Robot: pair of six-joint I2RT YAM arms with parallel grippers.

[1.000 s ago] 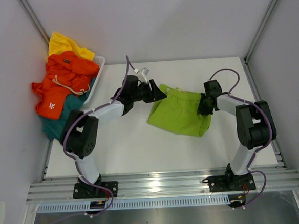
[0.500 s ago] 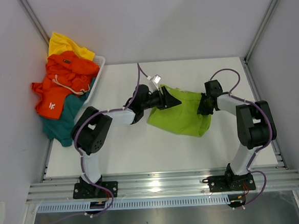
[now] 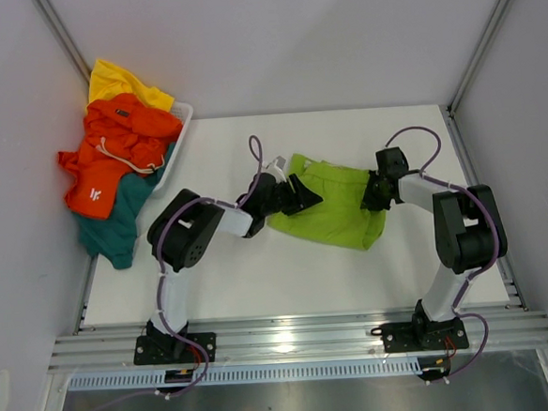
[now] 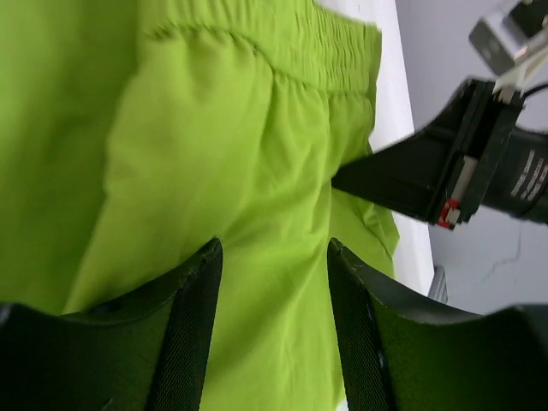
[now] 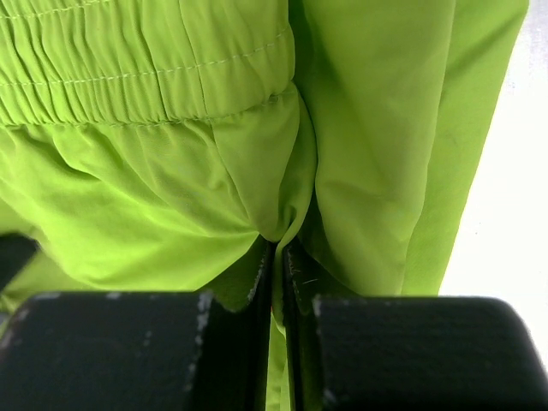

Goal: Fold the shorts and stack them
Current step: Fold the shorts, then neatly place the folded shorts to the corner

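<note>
Left tool (image 3: 306, 198) stands about half open over the left side of the lime green shorts (image 3: 341, 215). In its wrist view the two pads (image 4: 195, 300) straddle a raised ridge of cloth. Whether they touch the fabric or only hang just above it I cannot say for sure, as the view is too close. Right tool (image 3: 375, 195) is closed on the right edge of the same shorts, beside the gathered waistband (image 5: 145, 77), with a thin fold of cloth nipped between jaws that nearly meet. The shorts lie rumpled on the surface (image 3: 222, 275), right of centre, between the two arms.

The step in hand looks to be taking a second hold so the garment can be spread flat before folding. To do it well, the left tool should probably close on a single outer edge or corner. Closing on the bunched middle it hovers over would only drag a wrinkle along. With the right side pinned, the left pull should be gentle, level and low over the surface, taut but not hard enough to slip the cloth from the right pinch. Cloth this soft will likely sag and double on itself if lifted high.

Orange shorts (image 3: 123, 131), yellow shorts (image 3: 115, 80) and teal shorts (image 3: 107, 234) lie heaped in and over the white basket (image 3: 183, 111) at the far left, well apart from this work.
</note>
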